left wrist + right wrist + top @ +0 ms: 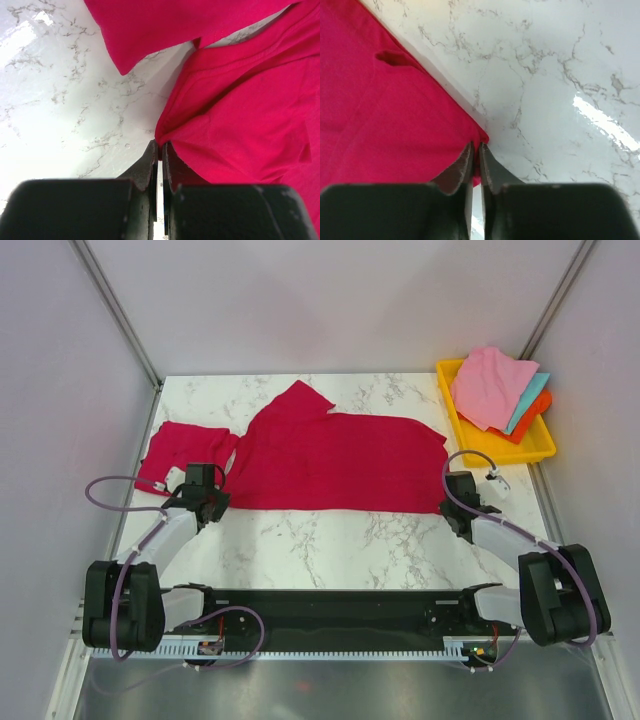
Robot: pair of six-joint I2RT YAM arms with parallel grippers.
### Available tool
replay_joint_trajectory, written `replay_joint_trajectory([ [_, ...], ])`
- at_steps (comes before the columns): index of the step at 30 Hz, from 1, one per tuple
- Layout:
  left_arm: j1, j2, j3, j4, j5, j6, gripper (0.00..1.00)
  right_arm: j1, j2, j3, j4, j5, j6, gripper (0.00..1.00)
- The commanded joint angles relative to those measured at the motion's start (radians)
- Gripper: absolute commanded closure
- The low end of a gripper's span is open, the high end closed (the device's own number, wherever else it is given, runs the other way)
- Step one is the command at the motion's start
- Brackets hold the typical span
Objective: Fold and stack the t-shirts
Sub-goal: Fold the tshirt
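A crimson t-shirt [335, 460] lies spread flat across the middle of the marble table [330, 540], its near hem running left to right. A second red t-shirt [185, 450], folded into a small rectangle, lies at the left. My left gripper [212, 502] is at the spread shirt's near left corner. In the left wrist view the jaws [160, 144] are shut on that corner of the cloth [250, 115], with the folded shirt [165, 30] beyond. My right gripper [452, 502] is at the near right corner. There the jaws [476, 145] pinch the red hem [380, 120].
A yellow tray [470, 435] stands at the back right, holding pink [490, 385], teal [530, 395] and orange [535, 420] cloths. White walls close in the table at the left, back and right. Bare marble lies between the shirt's hem and the arm bases.
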Motion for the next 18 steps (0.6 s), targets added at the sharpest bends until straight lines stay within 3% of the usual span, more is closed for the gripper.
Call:
replay_joint_trajectory([
  [1, 0.006, -0.001, 0.027, -0.006, -0.025, -0.014, 0.98, -0.01, -0.001, -0.002, 0.025, 0.003, -0.001, 0.88],
  [4, 0.004, -0.012, 0.03, -0.004, -0.02, -0.006, 0.98, -0.011, -0.044, 0.004, 0.008, 0.031, -0.012, 1.0],
  [9, 0.003, -0.027, 0.044, -0.007, -0.022, 0.006, 0.98, -0.011, -0.114, 0.03, -0.026, 0.069, -0.021, 1.0],
  [14, 0.007, -0.003, 0.087, -0.035, 0.016, -0.014, 0.98, -0.01, -0.139, 0.161, -0.098, 0.084, -0.03, 1.0],
  [18, 0.009, -0.003, 0.226, -0.163, 0.059, -0.003, 0.98, -0.011, -0.176, 0.248, -0.167, 0.086, -0.041, 1.0],
])
